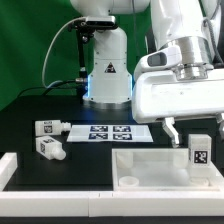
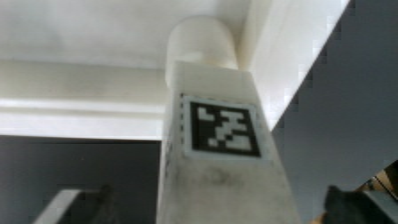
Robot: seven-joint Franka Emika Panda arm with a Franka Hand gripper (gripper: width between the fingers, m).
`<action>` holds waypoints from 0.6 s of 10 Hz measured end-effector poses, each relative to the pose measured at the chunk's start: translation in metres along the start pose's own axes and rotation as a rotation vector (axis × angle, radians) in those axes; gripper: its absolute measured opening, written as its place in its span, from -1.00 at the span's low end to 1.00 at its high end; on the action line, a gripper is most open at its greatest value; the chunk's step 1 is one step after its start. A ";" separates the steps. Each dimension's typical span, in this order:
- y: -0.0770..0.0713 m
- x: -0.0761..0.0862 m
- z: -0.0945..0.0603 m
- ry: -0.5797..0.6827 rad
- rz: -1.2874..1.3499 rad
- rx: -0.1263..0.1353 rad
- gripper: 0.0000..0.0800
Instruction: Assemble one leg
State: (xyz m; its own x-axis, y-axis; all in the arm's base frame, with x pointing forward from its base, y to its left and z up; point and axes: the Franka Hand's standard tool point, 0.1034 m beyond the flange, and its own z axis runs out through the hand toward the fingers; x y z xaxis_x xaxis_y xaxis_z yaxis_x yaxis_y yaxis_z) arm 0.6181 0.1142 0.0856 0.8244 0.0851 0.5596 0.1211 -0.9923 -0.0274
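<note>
You see your pincer (image 2: 217,204) standing wide, its fingers (image 2: 71,206) either side of the leg (image 1: 200,152) with gaps between; the leg, a smooth, blocky white plastic peg, stands upright at the right, over the flat white panel (image 1: 150,168) on the black counter (image 1: 30,105); its side bears a square black-and-white marker tag.

The leg (image 1: 200,155) stands upright on the panel (image 1: 140,165) at the exterior view's right, between the jaws of the gripper (image 1: 192,130). The wrist view shows a narrow gap on each side of it. The wide gripper body closes the room above. A loose leg (image 1: 45,127), a second loose leg (image 1: 50,149) and the white rail (image 1: 60,182) block the exterior view's left. The table (image 1: 40,100) behind the marker board (image 1: 112,131) is free up to the robot base (image 1: 105,70).
</note>
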 end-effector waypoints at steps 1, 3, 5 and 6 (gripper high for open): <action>-0.001 -0.001 0.000 -0.033 0.014 0.010 0.59; -0.009 0.002 -0.002 -0.110 0.121 0.025 0.62; -0.009 0.002 -0.003 -0.325 0.172 0.053 0.62; -0.003 0.007 -0.002 -0.395 0.185 0.059 0.62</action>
State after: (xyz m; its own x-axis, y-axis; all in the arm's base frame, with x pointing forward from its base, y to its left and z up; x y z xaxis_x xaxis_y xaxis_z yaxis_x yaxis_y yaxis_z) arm 0.6218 0.1178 0.0912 0.9819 -0.0540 0.1817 -0.0264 -0.9882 -0.1510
